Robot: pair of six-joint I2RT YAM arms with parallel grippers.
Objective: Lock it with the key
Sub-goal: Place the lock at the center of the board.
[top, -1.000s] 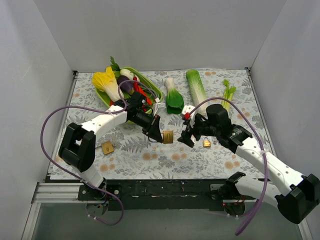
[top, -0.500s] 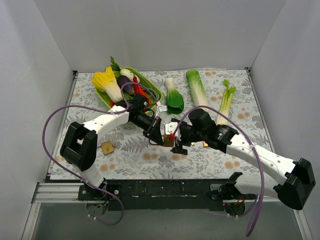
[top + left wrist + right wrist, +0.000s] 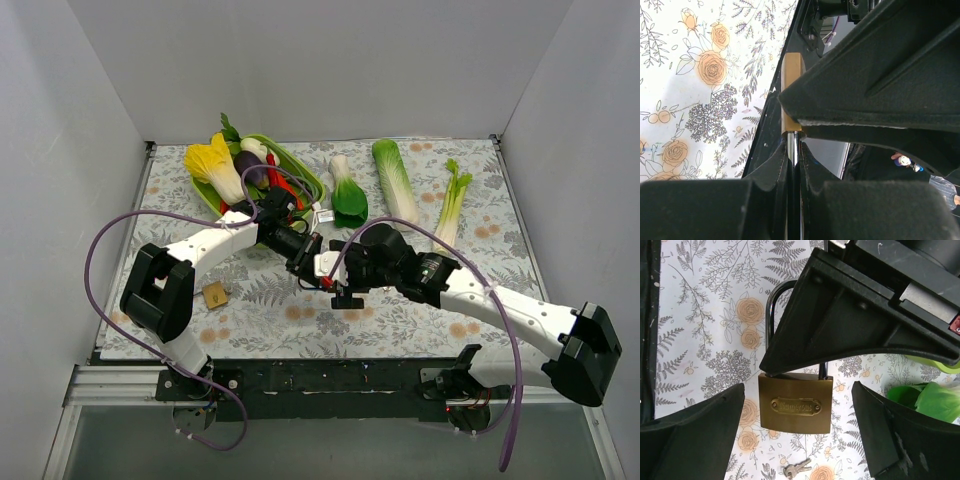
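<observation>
Overhead camera faces down; both wrist cameras closely share the padlock [image 3: 795, 404].

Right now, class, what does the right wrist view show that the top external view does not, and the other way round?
Only the right wrist view: the brass padlock face-on, its shackle pinched in the left jaws, the right jaws wide on either side, and small keys on the floral cloth.
Only the top external view: the whole left arm and right arm, the green basket of vegetables, the celery, and a second brass lock.
Both: that cloth, and the two arms close together over its middle.
</observation>
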